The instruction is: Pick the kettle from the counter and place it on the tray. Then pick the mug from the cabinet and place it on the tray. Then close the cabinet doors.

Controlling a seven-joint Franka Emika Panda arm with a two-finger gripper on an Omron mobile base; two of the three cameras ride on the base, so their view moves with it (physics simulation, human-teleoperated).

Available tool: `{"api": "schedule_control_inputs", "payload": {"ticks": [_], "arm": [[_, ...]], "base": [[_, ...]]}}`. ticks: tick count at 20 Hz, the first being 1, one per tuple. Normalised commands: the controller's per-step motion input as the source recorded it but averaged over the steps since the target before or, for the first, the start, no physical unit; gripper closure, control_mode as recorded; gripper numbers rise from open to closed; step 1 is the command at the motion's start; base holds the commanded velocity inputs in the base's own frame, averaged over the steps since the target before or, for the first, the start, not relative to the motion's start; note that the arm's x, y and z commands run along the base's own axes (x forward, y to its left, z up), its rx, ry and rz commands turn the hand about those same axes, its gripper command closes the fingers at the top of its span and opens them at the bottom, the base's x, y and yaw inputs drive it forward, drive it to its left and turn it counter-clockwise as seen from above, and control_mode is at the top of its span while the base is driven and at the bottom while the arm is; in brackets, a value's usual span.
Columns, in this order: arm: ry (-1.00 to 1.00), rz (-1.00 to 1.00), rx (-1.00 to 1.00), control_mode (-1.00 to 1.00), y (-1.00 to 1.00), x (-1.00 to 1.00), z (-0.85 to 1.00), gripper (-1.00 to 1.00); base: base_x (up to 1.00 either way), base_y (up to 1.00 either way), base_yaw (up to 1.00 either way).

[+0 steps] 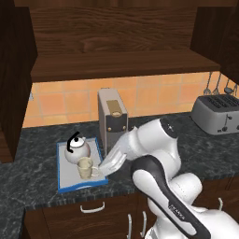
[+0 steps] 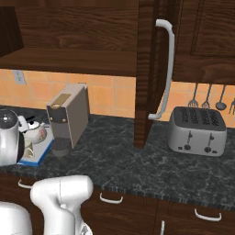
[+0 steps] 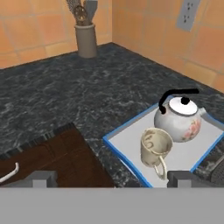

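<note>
The white kettle (image 1: 76, 150) with its black arched handle stands on the blue-rimmed grey tray (image 1: 65, 179) on the dark counter (image 1: 32, 186). In front of it on the tray stands the cream mug (image 1: 85, 168), upright. My gripper (image 1: 104, 169) hangs just right of the mug, open and holding nothing. The hand view shows the kettle (image 3: 178, 119), the mug (image 3: 155, 147) and the tray's rim (image 3: 124, 156) beyond my open gripper (image 3: 112, 179). The cabinet (image 1: 116, 32) above is open, with both doors (image 1: 14, 74) swung out. One door (image 2: 148, 69) shows its silver handle edge-on.
A coffee machine (image 1: 112, 116) stands just to the right of the tray. A toaster (image 1: 215, 113) sits at the far right under hanging utensils. A utensil jar (image 3: 86, 40) stands in the counter corner by the tiled wall. Drawers (image 1: 88, 214) run below the counter edge.
</note>
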Motion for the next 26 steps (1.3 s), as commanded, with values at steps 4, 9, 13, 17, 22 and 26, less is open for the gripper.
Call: {"api": "schedule_control_inputs", "payload": {"ticks": [4,9,13,17,22,26], "arm": [[-0.19,0.03,0.0,-1.0,-0.14,-0.45,0.38,-1.0],[-0.1,0.06,0.0,-1.0,-0.14,-0.34,0.28,-1.0],[-0.06,0.1,0.02,-1.0,-0.18,-0.31,0.23,-1.0],[-0.13,0.11,0.01,-1.0,-0.1,-0.31,0.26,-1.0],[-0.16,0.1,0.0,-1.0,-0.04,-0.25,0.22,-1.0],[-0.4,0.24,0.03,-1.0,0.02,-0.33,0.31,-1.0]], "base": [[0.0,0.0,0.0],[0.0,0.0,0.0],[0.0,0.0,0.0],[0.0,0.0,0.0],[0.0,0.0,0.0],[0.0,0.0,0.0]]}}
